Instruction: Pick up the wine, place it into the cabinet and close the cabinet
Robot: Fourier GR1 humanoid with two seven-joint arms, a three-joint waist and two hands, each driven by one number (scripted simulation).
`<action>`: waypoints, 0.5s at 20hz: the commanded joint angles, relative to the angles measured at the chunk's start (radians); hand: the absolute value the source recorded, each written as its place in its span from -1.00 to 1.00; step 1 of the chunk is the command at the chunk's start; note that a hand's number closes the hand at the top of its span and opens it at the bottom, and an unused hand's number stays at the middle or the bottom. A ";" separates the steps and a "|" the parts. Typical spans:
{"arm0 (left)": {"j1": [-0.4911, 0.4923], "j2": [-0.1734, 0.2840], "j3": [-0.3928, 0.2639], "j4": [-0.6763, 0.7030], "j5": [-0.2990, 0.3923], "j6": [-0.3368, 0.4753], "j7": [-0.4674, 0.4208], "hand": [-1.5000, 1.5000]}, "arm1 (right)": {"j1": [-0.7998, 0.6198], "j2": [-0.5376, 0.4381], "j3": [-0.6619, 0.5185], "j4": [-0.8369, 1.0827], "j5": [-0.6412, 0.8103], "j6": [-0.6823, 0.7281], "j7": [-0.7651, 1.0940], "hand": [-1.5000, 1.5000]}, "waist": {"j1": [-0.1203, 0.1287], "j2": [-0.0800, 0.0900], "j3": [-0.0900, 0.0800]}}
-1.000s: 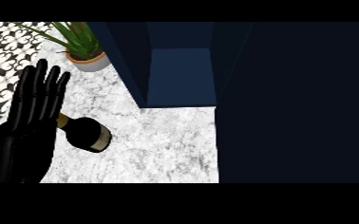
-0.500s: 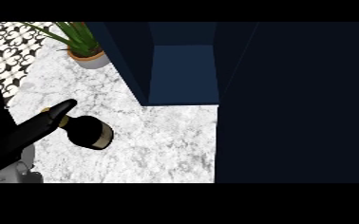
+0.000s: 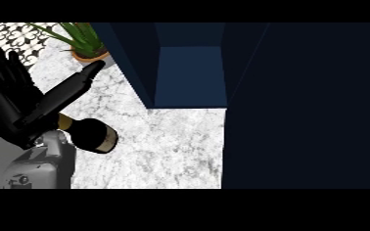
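The wine bottle [image 3: 92,135] is dark with a gold band and lies on the marble counter [image 3: 166,147] at the left. Its gold neck end points up-left, under my left hand [image 3: 22,103]. That black hand sits at the left edge, right above the bottle. Its fingers are straight, and one long finger [image 3: 72,85] stretches up-right toward the plant. Whether the hand touches the bottle's neck I cannot tell. The cabinet [image 3: 189,73] stands open at the top centre, its blue inside bare. My right hand does not show.
A potted green plant [image 3: 85,43] stands at the back left, beside the cabinet's left wall. The cabinet's big dark door [image 3: 296,107] fills the right side of the view. Patterned tiles [image 3: 20,34] show at the top left. My grey left forearm [image 3: 39,166] fills the lower left corner.
My left hand dropped from a raised flat pose, then came back over the bottle's neck with one finger stretched up-right. The forearm now shows. The bottle has barely moved.
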 commanded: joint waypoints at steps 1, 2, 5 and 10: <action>-0.057 -0.003 0.007 0.051 0.001 0.033 0.020 -1.00 | -0.011 0.023 0.010 0.001 -0.007 0.004 0.030 -1.00 | 0.007 0.000 0.000; -0.073 -0.003 0.005 0.077 -0.005 0.040 0.000 -1.00 | 0.075 0.015 -0.018 -0.030 -0.025 0.052 -0.021 -1.00 | 0.004 0.000 0.000; -0.155 0.025 -0.001 0.079 -0.102 0.070 0.123 -1.00 | 0.030 -0.007 -0.042 -0.101 -0.059 0.020 0.094 -1.00 | 0.004 -0.001 0.000; -0.077 0.013 -0.024 0.087 -0.042 0.086 0.048 -1.00 | 0.076 0.029 0.004 -0.166 -0.030 0.029 0.103 -1.00 | 0.004 -0.001 0.000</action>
